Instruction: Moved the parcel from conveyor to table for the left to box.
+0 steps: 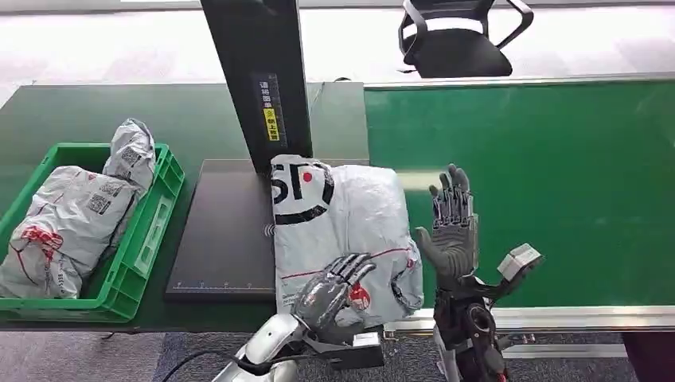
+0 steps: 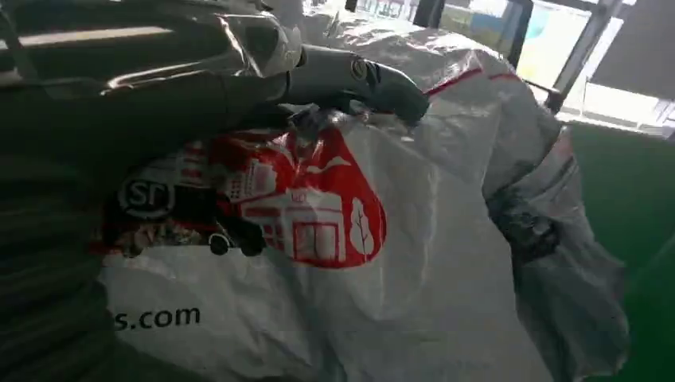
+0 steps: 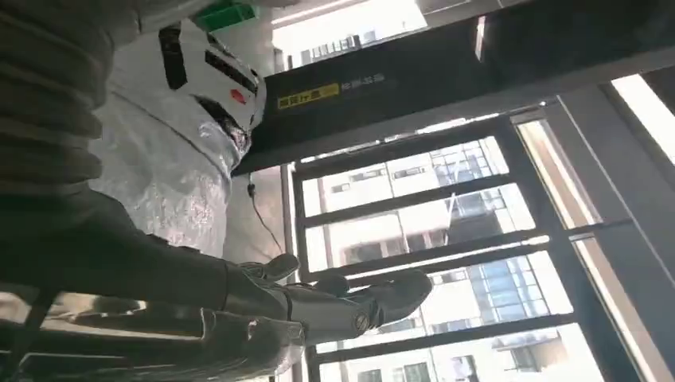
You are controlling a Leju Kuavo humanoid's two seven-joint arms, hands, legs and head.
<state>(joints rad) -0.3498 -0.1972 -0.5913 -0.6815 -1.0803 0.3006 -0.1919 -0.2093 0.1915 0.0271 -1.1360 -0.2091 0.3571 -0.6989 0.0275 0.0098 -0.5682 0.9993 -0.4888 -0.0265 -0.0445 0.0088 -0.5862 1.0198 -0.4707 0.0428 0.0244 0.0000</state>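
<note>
A large white plastic parcel (image 1: 338, 223) with black lettering and a red logo lies partly on the black scale plate (image 1: 223, 231) and partly on the green conveyor belt. My left hand (image 1: 330, 290) rests flat on the parcel's near corner, fingers spread over the red logo (image 2: 306, 211). My right hand (image 1: 452, 227) stands open and upright just off the parcel's right edge, over the green conveyor belt (image 1: 549, 175), holding nothing. In the right wrist view the parcel (image 3: 171, 151) lies to one side of the hand.
A green crate (image 1: 139, 239) at the left holds two grey-white parcels (image 1: 72, 215). A black scanner post (image 1: 259, 79) rises behind the scale plate. An office chair (image 1: 458, 36) stands beyond the conveyor. The table's near edge runs just below my hands.
</note>
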